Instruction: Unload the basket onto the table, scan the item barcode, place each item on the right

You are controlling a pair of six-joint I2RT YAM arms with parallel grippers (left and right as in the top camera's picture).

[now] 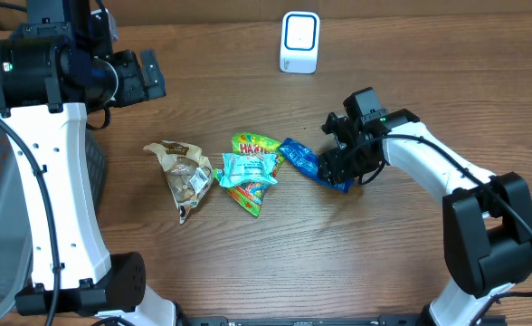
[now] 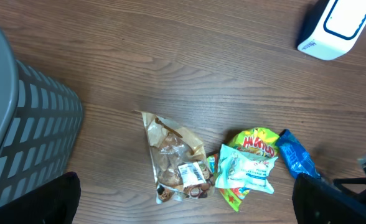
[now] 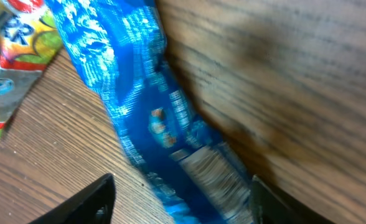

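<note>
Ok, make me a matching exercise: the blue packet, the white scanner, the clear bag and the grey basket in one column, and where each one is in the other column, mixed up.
Things:
1. blue packet
2. white scanner
3. clear bag
4. grey basket

Places:
A. just left of the teal packet
B. between the open fingers of the right gripper
C. far left of the scene, on its own
D. upright at the back of the table, alone

Pairs: 1-B, 2-D, 3-A, 4-C.
</note>
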